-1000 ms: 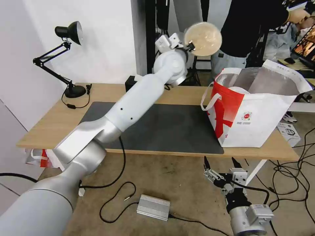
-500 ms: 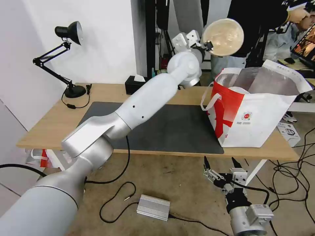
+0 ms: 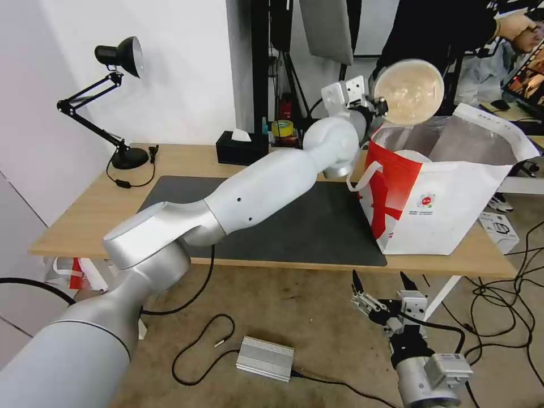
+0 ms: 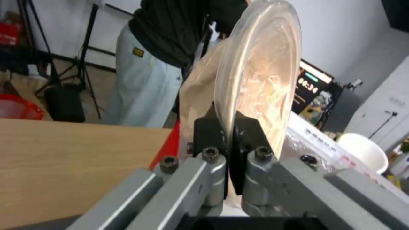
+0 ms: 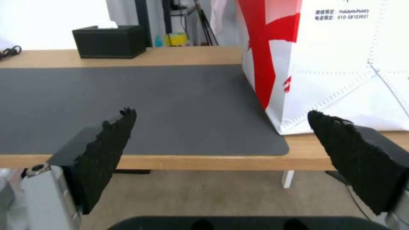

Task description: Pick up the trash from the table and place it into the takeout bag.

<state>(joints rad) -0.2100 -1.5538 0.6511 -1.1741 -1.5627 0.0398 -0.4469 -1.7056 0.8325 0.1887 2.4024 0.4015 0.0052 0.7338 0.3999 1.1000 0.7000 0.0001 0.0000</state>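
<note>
Currently left gripper (image 3: 381, 105) is clamped on the rim of the beige paper bowl (image 3: 409, 92), bowl tipped on its side with its clear-lidded face toward the head camera, held in the air just above the far-left top edge of the takeout bag (image 3: 436, 204). Left wrist view: both black fingers (image 4: 249, 131) pinch the bowl's rim (image 4: 255, 76) edge-on. Bag stands upright on the table (image 3: 85, 218), partly on the dark grey mat (image 3: 294, 226), mouth open with foil lining showing; a white bowl (image 3: 412, 155) sits inside it. Right gripper (image 3: 378, 281) hangs low in front of the table, below the bag, jaws spread wide and empty; its pads (image 5: 106, 140) frame the mat and the bag's side (image 5: 332, 64). Black tissue box (image 3: 241, 148) sits at the table's back edge, well left of the bag. Desk lamp (image 3: 116, 102) stands farther left of the bag.
</note>
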